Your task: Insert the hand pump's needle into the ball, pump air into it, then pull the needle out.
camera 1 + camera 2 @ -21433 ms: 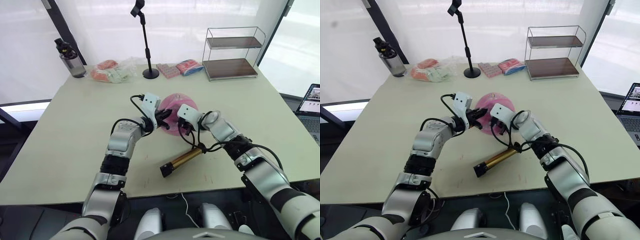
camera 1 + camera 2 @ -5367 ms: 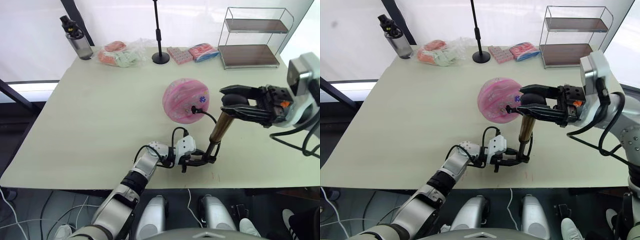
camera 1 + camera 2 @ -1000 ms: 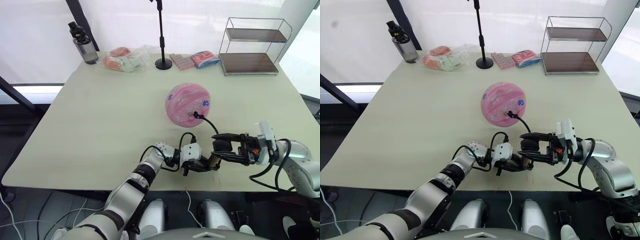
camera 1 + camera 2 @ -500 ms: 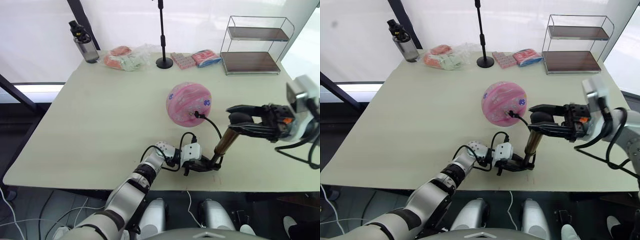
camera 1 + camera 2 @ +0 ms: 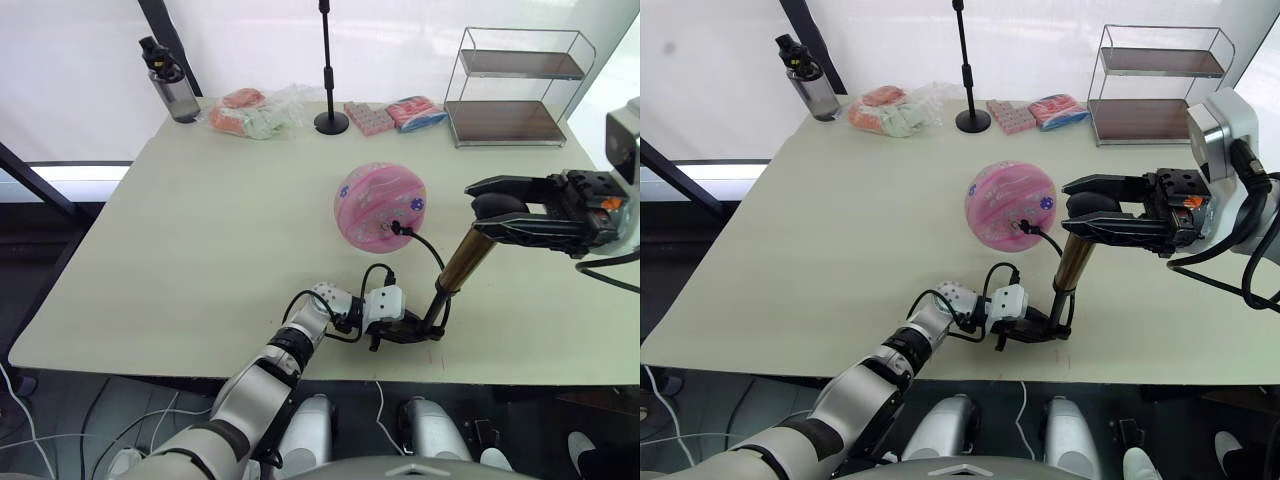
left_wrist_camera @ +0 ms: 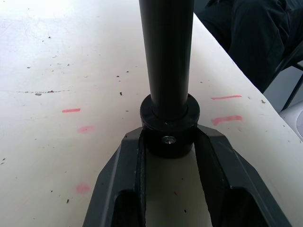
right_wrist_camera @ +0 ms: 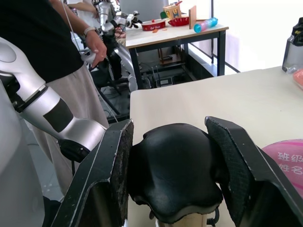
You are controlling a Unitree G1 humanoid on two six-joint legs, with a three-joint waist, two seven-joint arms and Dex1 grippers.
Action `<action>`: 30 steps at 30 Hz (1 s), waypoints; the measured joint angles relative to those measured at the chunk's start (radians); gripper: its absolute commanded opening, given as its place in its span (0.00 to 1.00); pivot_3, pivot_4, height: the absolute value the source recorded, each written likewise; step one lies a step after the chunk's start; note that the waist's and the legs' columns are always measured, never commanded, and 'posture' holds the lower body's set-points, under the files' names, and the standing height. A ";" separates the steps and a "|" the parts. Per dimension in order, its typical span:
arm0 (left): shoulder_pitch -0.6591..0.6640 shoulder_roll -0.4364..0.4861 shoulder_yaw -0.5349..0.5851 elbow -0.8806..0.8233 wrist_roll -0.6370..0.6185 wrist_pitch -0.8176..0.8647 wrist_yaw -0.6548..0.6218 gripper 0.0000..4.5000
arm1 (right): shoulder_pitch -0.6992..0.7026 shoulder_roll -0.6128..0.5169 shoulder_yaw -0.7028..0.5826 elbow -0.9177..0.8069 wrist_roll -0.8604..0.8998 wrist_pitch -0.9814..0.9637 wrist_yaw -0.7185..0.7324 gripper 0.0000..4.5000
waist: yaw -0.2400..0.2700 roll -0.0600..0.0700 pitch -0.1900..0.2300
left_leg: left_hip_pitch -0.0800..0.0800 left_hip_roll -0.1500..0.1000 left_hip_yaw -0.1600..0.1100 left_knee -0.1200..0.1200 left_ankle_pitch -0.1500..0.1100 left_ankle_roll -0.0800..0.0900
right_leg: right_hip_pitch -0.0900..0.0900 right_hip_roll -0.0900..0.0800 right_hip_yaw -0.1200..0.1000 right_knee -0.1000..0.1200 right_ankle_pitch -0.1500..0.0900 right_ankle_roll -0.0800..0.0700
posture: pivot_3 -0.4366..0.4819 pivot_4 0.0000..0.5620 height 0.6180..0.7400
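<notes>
The pink ball rests mid-table. The hand pump stands tilted near the table's front edge, its gold barrel raised above a black rod. My left gripper lies low on the table, shut on the pump's black bottom cap, with fingers on both sides of it. My right gripper is shut on the black T-handle at the top. The thin black hose curves from the pump to the ball. The needle is hidden where the hose's fitting meets the ball.
A dark bottle, plastic-wrapped packets, a black stand's base, pink packets and a wire shelf line the table's far edge. The table's front edge runs close in front of the pump. A person stands beyond the table.
My right gripper has lifted the T-handle from low near the table to well above it, drawing the pump out. The left gripper has moved from beside the ball down onto the bottom cap; the ball has not moved.
</notes>
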 measured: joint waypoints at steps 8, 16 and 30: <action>0.003 0.004 0.000 0.004 0.008 0.000 0.008 0.26 | 0.172 0.076 0.033 -0.030 -0.138 -0.180 0.066 0.43 | -0.002 -0.002 -0.003 | 0.007 0.000 0.001 -0.001 0.000 0.000 | 0.008 0.001 -0.001 -0.001 0.000 0.000 | 0.48 0.27 1.00; 0.004 0.003 0.000 0.009 0.015 0.000 0.012 0.26 | 0.321 0.186 0.169 0.032 -0.349 -0.410 0.111 0.43 | -0.003 -0.005 -0.005 | 0.013 0.001 0.001 -0.002 0.000 0.000 | 0.013 0.002 -0.001 -0.003 0.000 0.000 | 0.48 0.27 1.00; 0.004 -0.003 0.000 0.013 0.017 0.002 0.016 0.26 | 0.381 0.249 0.237 0.165 -0.448 -0.555 0.144 0.43 | -0.002 -0.005 -0.006 | 0.015 0.001 -0.001 -0.002 -0.001 0.001 | 0.017 0.001 -0.001 -0.005 0.000 0.000 | 0.48 0.27 1.00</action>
